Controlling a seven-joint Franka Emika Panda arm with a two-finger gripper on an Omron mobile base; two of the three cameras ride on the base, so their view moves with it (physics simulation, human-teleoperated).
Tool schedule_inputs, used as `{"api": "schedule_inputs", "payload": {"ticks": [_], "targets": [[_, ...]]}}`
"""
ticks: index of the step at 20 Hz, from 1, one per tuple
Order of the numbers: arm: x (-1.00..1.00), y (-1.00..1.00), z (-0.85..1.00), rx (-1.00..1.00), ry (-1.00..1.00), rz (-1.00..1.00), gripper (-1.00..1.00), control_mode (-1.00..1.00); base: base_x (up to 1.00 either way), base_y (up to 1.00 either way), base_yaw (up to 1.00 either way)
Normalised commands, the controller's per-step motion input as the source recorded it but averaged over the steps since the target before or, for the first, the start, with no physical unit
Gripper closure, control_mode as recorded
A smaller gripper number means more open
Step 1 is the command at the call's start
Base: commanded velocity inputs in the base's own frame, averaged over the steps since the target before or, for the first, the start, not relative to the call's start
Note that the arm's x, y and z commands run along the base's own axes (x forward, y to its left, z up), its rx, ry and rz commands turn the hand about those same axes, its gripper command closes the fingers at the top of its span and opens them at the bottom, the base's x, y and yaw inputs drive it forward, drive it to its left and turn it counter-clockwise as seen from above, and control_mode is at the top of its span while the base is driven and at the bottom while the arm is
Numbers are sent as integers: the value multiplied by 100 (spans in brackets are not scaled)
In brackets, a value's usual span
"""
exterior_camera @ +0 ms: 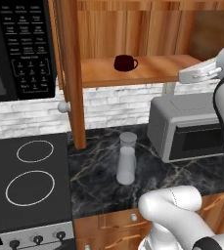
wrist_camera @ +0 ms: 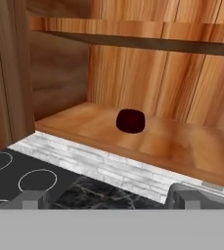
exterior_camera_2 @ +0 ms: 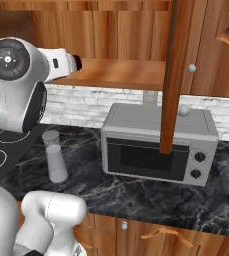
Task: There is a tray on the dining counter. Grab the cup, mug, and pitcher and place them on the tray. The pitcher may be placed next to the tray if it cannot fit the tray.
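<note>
One vessel, the mug (exterior_camera: 125,63), sits mid-shelf (exterior_camera: 152,71) inside the open cabinet, so the end effector (wrist_camera: 111,199) hangs level before the shelf's front edge, jaws spread wide and empty, judged ready for reaching in.

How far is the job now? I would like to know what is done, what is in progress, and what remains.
Nothing looks done: the mug sits on the wooden cabinet shelf, and the pitcher stands on the black marble counter beside the toaster oven. In hand: the open, empty gripper faces the mug. Left: carrying the mug and pitcher to a tray, and finding the cup.
</note>
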Motion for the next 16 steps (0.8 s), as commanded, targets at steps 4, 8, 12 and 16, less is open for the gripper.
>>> {"api": "schedule_inputs", "payload": {"ticks": [4, 8, 12, 16], "targets": [[28, -15, 5, 9, 0, 0, -100, -100, 0, 0, 0], [36, -23, 0, 5, 0, 0, -100, -100, 0, 0, 0], [25, -21, 0, 1, 0, 0, -100, -100, 0, 0, 0], [24, -18, 0, 0, 0, 1, -100, -100, 0, 0, 0]]}}
